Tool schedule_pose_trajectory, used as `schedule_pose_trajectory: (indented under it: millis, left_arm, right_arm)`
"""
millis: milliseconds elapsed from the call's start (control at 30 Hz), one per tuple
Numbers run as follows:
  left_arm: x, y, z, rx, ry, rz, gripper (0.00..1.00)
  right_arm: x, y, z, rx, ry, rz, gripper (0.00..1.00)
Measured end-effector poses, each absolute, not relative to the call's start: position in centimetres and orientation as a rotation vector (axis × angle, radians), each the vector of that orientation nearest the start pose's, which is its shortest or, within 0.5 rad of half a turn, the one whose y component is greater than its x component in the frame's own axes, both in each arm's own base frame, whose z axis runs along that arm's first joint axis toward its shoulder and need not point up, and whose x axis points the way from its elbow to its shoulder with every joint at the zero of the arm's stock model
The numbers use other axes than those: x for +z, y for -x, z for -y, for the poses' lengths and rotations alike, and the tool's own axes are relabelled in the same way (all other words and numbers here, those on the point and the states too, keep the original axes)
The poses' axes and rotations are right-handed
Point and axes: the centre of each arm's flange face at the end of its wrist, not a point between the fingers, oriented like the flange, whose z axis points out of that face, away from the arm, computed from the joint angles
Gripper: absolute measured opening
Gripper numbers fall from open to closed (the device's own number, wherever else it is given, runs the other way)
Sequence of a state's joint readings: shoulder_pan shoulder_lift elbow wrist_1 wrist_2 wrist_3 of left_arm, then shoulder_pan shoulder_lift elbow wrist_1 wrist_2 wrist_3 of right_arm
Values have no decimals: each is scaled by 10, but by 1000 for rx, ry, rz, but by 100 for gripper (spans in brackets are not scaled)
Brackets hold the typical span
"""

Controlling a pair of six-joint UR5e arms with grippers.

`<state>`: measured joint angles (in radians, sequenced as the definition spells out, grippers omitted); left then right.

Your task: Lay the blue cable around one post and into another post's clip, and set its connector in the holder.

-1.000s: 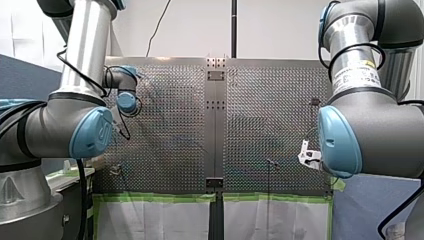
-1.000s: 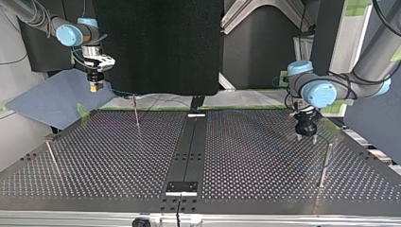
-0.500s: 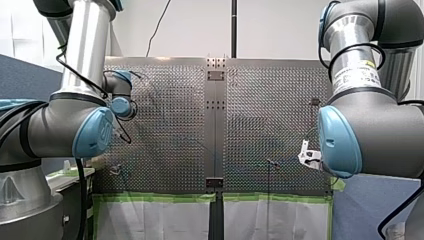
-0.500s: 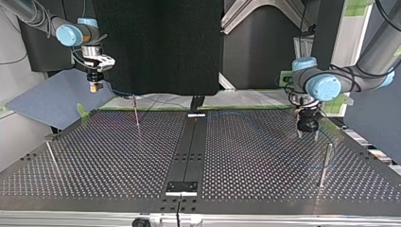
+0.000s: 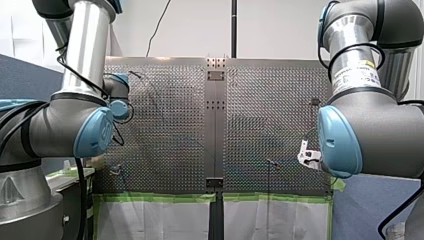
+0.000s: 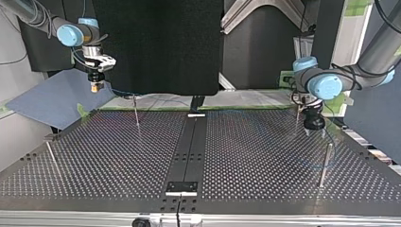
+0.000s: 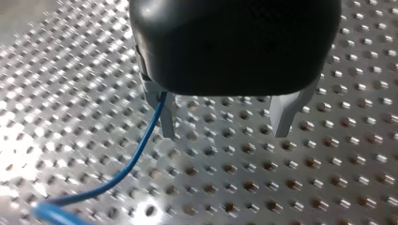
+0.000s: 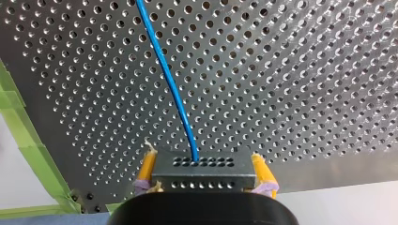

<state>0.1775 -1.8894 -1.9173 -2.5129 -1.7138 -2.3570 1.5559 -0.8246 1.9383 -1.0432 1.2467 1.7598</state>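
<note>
In the right wrist view my right gripper point(image 8: 204, 180) is shut with its yellow pads on the grey connector block point(image 8: 204, 169). The blue cable point(image 8: 173, 89) leaves the block and runs out over the perforated table. In the top view this gripper point(image 6: 97, 86) hangs above the table's far left corner, near a thin post point(image 6: 136, 112). My left gripper point(image 7: 225, 123) is open, and the blue cable point(image 7: 136, 157) runs past one metal finger point(image 7: 166, 117) without being pinched. In the top view my left gripper point(image 6: 313, 124) hovers low at the far right, behind a post point(image 6: 325, 163).
A third post point(image 6: 51, 155) stands at the top view's near left. A dark centre strip point(image 6: 191, 142) divides the table, with a black bracket point(image 6: 181, 187) at its near end. Green tape point(image 5: 160, 198) edges the table in the front view.
My left arm has drawn its gripper toward the top view's right and slightly farther back, near the table's edge. The right arm has stayed still with the connector.
</note>
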Motion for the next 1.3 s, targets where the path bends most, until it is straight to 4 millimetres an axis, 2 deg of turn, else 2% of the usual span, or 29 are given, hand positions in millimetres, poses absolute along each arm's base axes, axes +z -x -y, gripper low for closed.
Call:
schedule_pose_trajectory:
  millis: [233,367,700,967,1300]
  left_arm:
    - [182,-554,25,-353,852,-1439,100]
    - [169,-555,25,-345,859,-1456,100]
    - [164,-554,24,-346,863,-1454,100]
    - [154,-546,23,-444,875,-1428,100]
    - [160,-553,14,-546,899,-1313,100]
  right_arm:
    - [16,-156,551,1536,-1406,1276,0]
    - [16,-154,552,1533,-1402,1279,0]
    - [15,-150,552,1517,-1394,1289,0]
    - [15,-150,552,1513,-1396,1288,0]
    - [14,-150,552,1510,-1399,1288,0]
